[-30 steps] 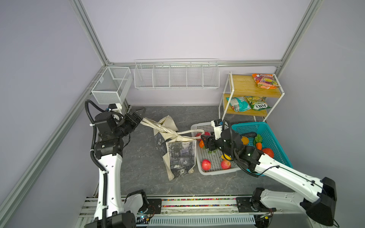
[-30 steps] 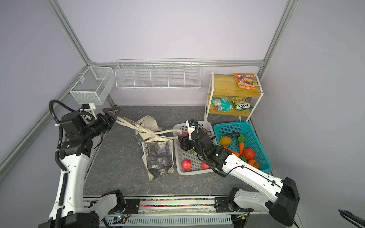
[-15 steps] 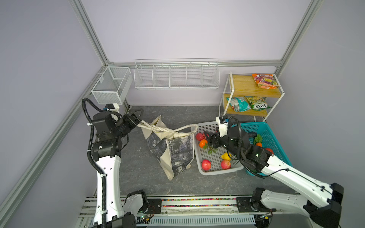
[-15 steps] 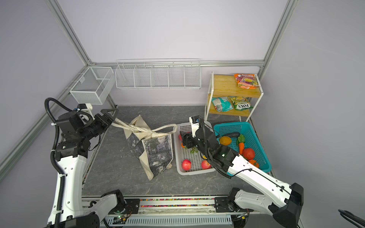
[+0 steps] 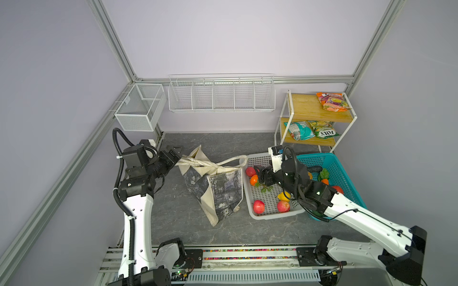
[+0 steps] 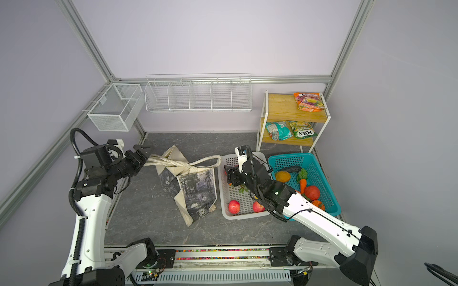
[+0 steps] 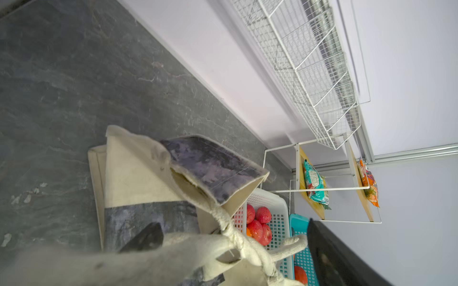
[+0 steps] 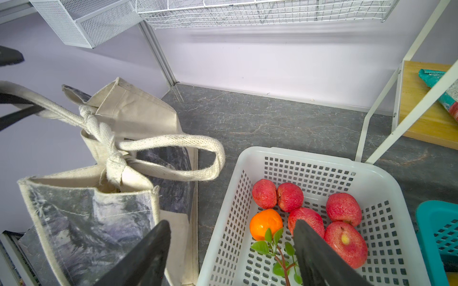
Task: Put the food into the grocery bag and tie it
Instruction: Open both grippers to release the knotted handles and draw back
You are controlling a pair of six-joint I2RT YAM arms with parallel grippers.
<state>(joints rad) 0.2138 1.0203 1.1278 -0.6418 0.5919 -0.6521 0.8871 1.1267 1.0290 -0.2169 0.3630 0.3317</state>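
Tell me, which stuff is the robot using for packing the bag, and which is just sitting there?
Job: grocery bag, its knotted handles, left gripper, right gripper.
Just sitting: white basket of fruit, teal basket, shelf with snack packets, wire racks.

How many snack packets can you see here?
3. An orange packet lies on the top shelf; a teal packet and a green packet lie side by side on the lower shelf. Others could be hidden inside the bag.

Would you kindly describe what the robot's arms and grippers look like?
The left arm and right arm have white shells, black joints and black corrugated cables. The left gripper and right gripper are black with flat, tapered fingers.
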